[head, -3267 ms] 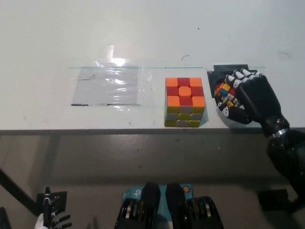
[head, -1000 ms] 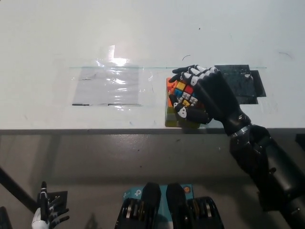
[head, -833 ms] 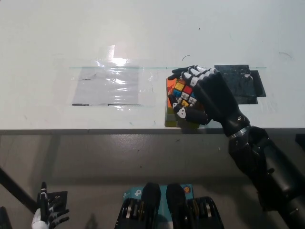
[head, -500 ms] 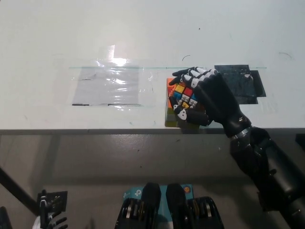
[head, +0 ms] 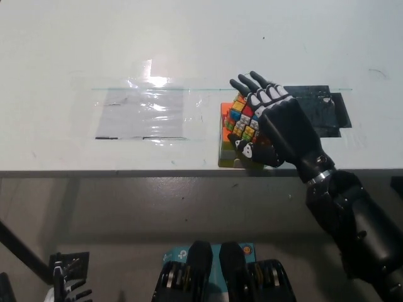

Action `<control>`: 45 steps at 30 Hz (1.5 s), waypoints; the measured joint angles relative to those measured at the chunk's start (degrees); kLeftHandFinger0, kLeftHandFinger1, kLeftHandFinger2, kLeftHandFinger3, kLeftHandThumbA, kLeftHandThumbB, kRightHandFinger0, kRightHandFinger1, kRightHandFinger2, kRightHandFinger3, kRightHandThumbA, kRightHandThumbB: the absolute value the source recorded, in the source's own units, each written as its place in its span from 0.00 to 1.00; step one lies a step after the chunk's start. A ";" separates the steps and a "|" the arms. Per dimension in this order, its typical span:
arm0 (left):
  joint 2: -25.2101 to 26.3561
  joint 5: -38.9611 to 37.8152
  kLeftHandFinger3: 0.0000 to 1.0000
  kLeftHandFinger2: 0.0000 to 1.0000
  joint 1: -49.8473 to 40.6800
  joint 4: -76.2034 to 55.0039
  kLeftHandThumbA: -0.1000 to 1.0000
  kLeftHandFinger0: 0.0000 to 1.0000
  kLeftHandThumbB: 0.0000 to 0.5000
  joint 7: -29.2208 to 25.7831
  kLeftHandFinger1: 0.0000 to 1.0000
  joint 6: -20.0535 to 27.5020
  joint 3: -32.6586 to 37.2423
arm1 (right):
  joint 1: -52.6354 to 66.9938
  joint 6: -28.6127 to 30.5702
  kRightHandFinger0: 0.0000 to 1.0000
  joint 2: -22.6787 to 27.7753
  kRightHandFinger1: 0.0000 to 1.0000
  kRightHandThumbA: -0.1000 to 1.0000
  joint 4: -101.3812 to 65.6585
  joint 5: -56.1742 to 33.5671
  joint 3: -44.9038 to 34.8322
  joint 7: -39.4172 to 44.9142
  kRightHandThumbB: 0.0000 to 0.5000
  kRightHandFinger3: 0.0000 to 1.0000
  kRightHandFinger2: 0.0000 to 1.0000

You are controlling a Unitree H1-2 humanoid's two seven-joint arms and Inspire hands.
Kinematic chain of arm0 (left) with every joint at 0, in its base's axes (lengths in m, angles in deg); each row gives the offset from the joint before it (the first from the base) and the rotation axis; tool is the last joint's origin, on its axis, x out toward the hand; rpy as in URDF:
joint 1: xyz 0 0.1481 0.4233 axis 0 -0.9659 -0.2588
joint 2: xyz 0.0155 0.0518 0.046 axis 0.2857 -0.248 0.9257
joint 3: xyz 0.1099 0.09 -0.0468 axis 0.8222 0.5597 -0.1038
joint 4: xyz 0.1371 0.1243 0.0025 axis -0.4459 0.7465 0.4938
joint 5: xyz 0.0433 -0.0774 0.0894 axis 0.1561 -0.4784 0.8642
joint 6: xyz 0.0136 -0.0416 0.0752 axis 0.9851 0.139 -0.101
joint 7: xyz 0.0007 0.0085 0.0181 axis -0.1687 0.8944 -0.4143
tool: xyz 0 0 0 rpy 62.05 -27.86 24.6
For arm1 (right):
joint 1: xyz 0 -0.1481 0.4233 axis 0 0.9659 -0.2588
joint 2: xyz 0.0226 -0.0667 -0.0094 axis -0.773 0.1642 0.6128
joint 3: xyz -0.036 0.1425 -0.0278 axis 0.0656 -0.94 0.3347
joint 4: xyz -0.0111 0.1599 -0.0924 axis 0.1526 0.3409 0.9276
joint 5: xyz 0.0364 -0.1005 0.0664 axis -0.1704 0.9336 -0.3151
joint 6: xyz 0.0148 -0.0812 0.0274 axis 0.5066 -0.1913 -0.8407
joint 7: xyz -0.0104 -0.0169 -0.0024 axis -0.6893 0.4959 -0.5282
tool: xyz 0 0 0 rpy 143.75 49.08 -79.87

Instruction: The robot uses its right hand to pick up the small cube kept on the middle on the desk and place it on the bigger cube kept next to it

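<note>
Your black right hand [head: 277, 129], fingers spreading off the small multicoloured cube [head: 244, 119], sits directly over the bigger orange-and-yellow cube [head: 228, 148], centre-right on the white desk [head: 189, 38].

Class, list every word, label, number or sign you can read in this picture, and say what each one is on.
None can be read.
Small cube and bigger cube: coloured squares only, no letters.
Black patch and clear tape on the desk: no print visible.
Right hand: white markings, not text.
</note>
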 measured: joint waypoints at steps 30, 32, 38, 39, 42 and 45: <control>-0.23 -0.02 0.97 0.81 -0.96 -0.58 1.00 0.62 0.39 0.33 0.65 -0.66 0.04 | 8.32 -3.65 1.00 -0.18 1.00 0.77 -20.42 1.48 0.16 3.92 0.65 1.00 1.00; -0.23 -0.03 0.98 0.81 -1.12 -0.77 1.00 0.63 0.38 0.55 0.66 -0.73 0.20 | 10.27 -3.67 1.00 -0.10 1.00 0.74 -24.48 0.64 -0.41 5.20 0.66 1.00 1.00; -0.23 -0.38 0.94 0.82 -1.66 -0.62 1.00 0.62 0.35 0.92 0.66 -0.78 -0.24 | 16.48 -3.67 1.00 -0.09 1.00 0.65 -31.83 -2.24 -2.45 7.59 0.60 1.00 1.00; -0.23 -0.45 0.96 0.83 -1.75 -0.64 1.00 0.64 0.34 0.92 0.67 -0.75 -0.39 | 17.83 -3.72 1.00 -0.09 1.00 0.63 -33.52 -2.81 -3.26 7.96 0.60 1.00 1.00; -0.23 -0.60 1.00 0.87 -1.92 -0.49 1.00 0.63 0.34 0.93 0.69 -0.63 -0.55 | 21.85 -3.92 1.00 -0.21 1.00 0.59 -37.79 -4.47 -5.95 8.49 0.62 1.00 1.00; -0.19 -0.54 0.99 0.83 -2.15 -0.56 1.00 0.59 0.32 1.15 0.66 -0.58 -0.10 | 25.12 -3.75 1.00 -0.67 1.00 0.52 -39.00 -6.00 -8.59 8.13 0.54 1.00 1.00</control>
